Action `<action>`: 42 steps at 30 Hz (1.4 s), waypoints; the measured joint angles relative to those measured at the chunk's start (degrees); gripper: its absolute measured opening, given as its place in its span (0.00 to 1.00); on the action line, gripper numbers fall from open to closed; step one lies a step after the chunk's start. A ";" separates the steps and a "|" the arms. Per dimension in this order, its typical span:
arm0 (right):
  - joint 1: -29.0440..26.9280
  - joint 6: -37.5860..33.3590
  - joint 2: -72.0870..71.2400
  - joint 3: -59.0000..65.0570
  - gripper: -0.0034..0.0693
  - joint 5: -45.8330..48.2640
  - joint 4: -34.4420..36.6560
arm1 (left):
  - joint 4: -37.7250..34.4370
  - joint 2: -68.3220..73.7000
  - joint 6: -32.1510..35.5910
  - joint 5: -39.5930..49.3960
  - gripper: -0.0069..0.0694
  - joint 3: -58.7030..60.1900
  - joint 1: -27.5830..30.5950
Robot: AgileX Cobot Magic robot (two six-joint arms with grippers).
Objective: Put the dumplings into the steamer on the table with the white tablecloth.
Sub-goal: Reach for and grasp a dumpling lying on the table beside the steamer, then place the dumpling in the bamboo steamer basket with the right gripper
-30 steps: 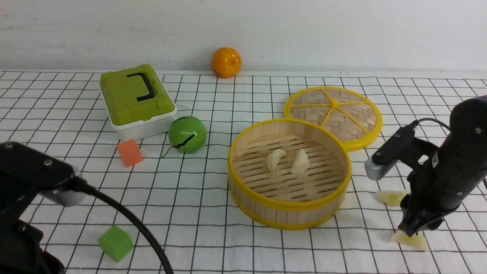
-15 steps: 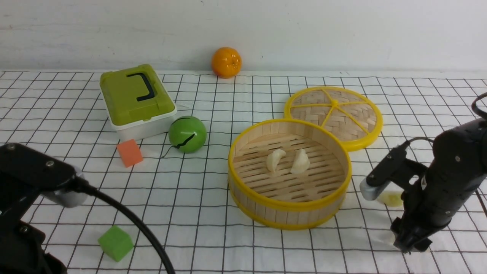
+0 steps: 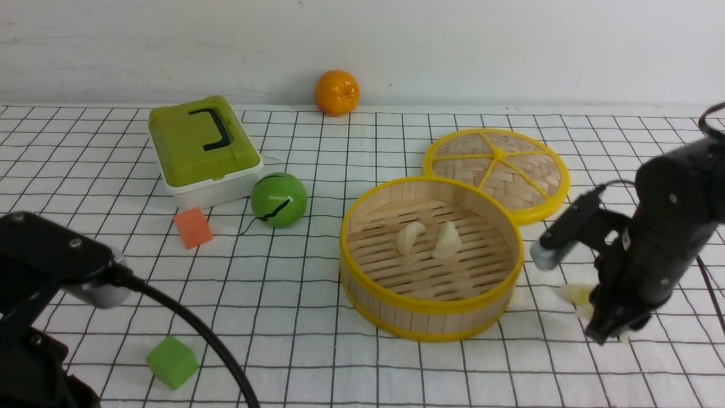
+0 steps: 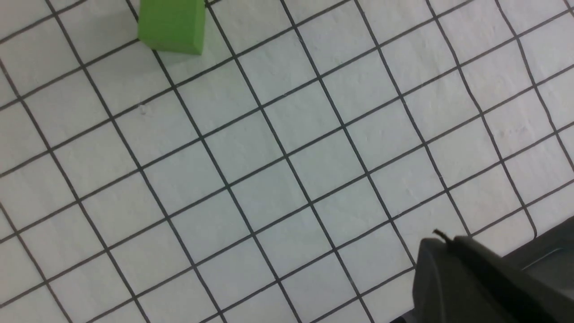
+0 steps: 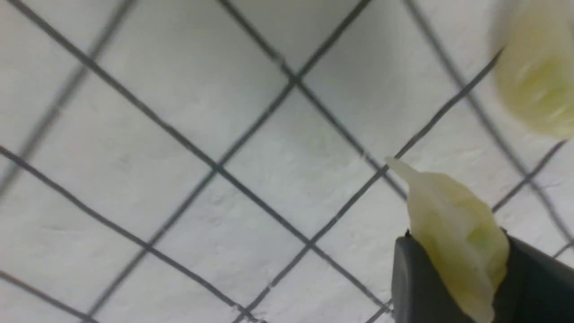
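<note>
Nearest to me, on my left, a green cube (image 3: 171, 361) sits on the white tablecloth (image 3: 294, 294). My left wrist camera shows only one dark edge of my left gripper (image 4: 471, 278), so I cannot tell how its jaws stand.

On my right, my right gripper (image 3: 610, 334) points down at the cloth, its jaws clamped on a pale green dumpling (image 5: 457, 242). I cannot tell if it is clear of the cloth. The second green dumpling (image 3: 573, 293) lies on the cloth just beyond, between my gripper and the steamer (image 3: 425, 309).

The steamer stands open. Two creamy white dumplings (image 3: 409, 238) (image 3: 447, 241) lie side by side on its slatted floor. Its woven lid (image 3: 495, 175) lies flat behind it, touching the far rim.

Further left are an orange-red cube (image 3: 192, 228), a green ball (image 3: 278, 199) and a green-lidded box (image 3: 204, 147). An orange (image 3: 337, 92) rests by the wall.
</note>
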 joint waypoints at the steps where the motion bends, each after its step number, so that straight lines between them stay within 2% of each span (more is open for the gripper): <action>1: 1.22 1.12 -0.76 -1.95 0.32 1.45 0.56 | 0.00 0.00 0.28 -0.32 0.10 0.00 0.00; 4: 8.92 9.81 -2.09 -12.08 0.32 3.80 2.91 | 0.00 0.00 0.80 -2.52 0.11 0.00 0.00; 7: 13.14 17.43 -0.76 -16.87 0.32 3.35 3.29 | 0.00 -0.06 0.97 -3.57 0.11 0.00 0.00; 8: 13.38 17.43 -0.57 -16.87 0.32 3.35 3.29 | 0.00 -0.05 0.97 -3.57 0.11 0.00 0.00; 11: 15.61 25.59 4.58 -21.32 0.32 1.84 3.29 | 0.00 -0.76 0.97 -3.61 0.11 0.00 0.00; 15: 15.86 31.06 12.22 -24.24 0.32 0.60 3.10 | 0.00 -3.00 0.97 -1.97 0.12 0.00 0.00; 20: 15.86 32.80 19.91 -26.54 0.32 -0.08 3.41 | -0.76 -7.87 0.97 -1.33 0.12 1.11 0.00; 24: 15.86 33.09 21.98 -27.04 0.38 -0.72 3.47 | -0.86 -12.32 0.97 -1.38 0.12 3.28 0.00; 27: 15.86 33.15 22.05 -27.58 0.54 0.12 3.53 | -0.86 -14.78 0.97 -1.81 0.12 5.32 0.00; 29: 15.86 32.36 22.05 -28.69 0.69 4.22 3.49 | -0.99 -15.86 0.97 -2.03 0.12 6.44 0.00; 33: 15.86 28.69 19.52 -30.41 0.85 12.99 1.67 | -0.99 -16.03 0.97 -3.12 0.13 6.88 0.00; 34: 15.86 28.69 19.52 -30.41 0.85 12.99 1.67 | -0.99 -16.03 0.97 -3.12 0.13 6.88 0.00; 35: 15.51 27.38 17.14 -30.50 0.89 16.96 0.19 | -0.99 -16.03 0.97 -4.49 0.13 6.88 0.00; 38: 12.56 27.16 13.42 -30.58 0.89 19.56 -0.27 | -1.03 -16.03 0.97 -6.10 0.13 6.88 0.00; 42: 5.92 28.16 10.12 -29.33 0.84 19.80 1.05 | -1.29 -16.03 0.97 -8.18 0.13 6.88 0.00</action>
